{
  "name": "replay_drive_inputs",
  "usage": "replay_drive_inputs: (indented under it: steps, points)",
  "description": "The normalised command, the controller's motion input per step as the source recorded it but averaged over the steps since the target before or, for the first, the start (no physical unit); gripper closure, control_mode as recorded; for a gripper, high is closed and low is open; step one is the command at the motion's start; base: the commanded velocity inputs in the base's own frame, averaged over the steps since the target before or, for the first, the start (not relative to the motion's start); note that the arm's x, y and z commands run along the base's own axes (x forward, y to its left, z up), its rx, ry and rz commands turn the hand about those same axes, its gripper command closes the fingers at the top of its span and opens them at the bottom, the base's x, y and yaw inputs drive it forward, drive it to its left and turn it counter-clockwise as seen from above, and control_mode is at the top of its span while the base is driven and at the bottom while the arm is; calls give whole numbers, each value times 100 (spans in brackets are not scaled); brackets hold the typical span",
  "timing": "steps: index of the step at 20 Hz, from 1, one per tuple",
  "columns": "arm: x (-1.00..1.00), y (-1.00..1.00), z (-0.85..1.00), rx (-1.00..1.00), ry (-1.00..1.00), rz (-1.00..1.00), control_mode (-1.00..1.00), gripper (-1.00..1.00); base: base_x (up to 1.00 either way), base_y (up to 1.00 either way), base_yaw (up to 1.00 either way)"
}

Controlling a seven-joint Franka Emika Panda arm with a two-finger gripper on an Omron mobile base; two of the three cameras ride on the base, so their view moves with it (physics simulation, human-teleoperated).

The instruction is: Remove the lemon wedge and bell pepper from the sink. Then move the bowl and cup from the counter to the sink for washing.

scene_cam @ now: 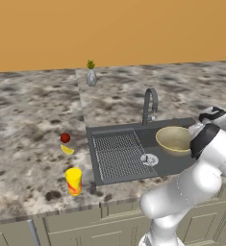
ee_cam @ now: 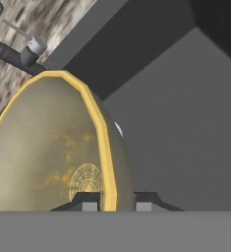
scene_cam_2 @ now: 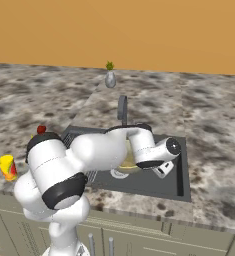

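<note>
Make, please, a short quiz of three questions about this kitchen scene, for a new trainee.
1. True or false: the lemon wedge and the bell pepper lie on the counter, outside the sink.
2. What does the gripper hold? A) the cup B) the bowl C) the faucet
3. Where does the cup stand?

Key
1. True. Both lie left of the sink's drainboard, the bell pepper farther back.
2. B. The fingertips sit either side of the rim of the bowl, which is over the basin.
3. On the counter, left of the sink, near the front edge.
</note>
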Motion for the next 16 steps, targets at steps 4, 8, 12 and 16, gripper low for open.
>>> replay_drive_inputs:
  steps: [4,8,12,16]
  points:
    - [12,-3,-12,0,0,1,-100,100,0,0,0]
    - [16,0,-13,0,0,0,-100,100,0,0,0]
    - [15,0,-11,0,0,0,-100,100,0,0,0]
    - [13,-1,-12,0,0,0,-100,100,0,0,0]
